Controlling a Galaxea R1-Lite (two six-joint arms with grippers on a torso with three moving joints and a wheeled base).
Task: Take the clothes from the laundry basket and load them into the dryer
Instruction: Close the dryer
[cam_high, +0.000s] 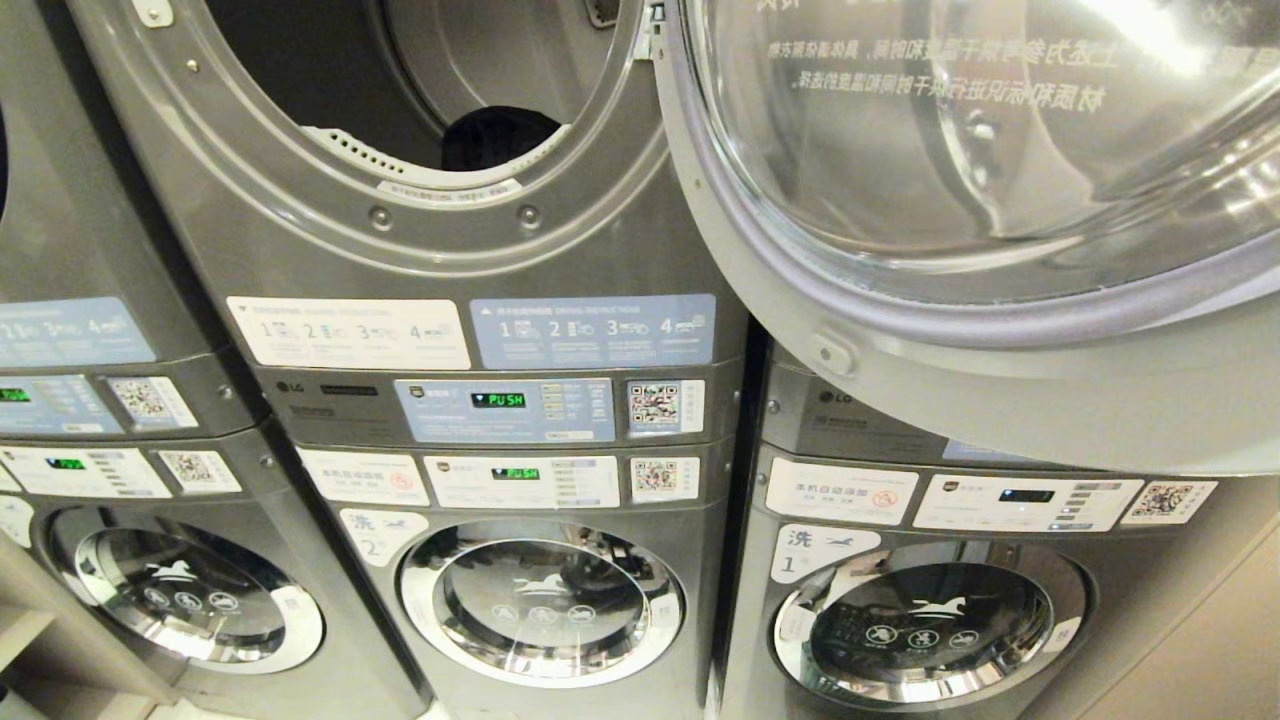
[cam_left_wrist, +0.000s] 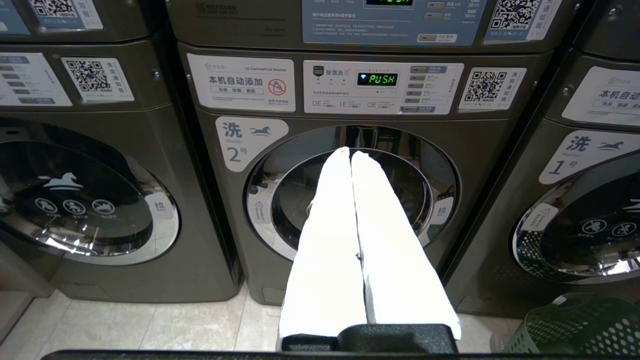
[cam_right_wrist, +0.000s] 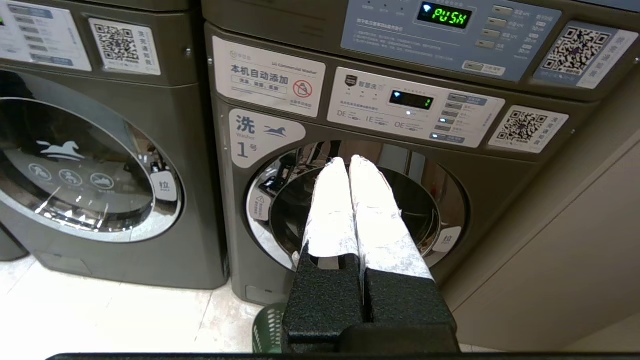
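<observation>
Glowing "PUSH" display (cam_high: 497, 400) beside LG logo (cam_high: 289, 388) under open dryer (cam_high: 430, 90).

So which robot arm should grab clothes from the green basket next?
Probably the right gripper: the green basket sits just below it, while it lies off to one side of the left gripper. Both are shut and empty.

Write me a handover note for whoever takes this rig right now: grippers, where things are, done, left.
Left gripper: shut, empty, parked facing washer 2.
Right gripper: shut, empty, parked facing washer 1.
Dryer: upper unit, door swung open to the right; a dark garment lies inside.
Laundry basket: green, on the floor by washer 1; contents not visible.
Done: at least one item loaded.
Left: check the basket and load anything remaining.
</observation>
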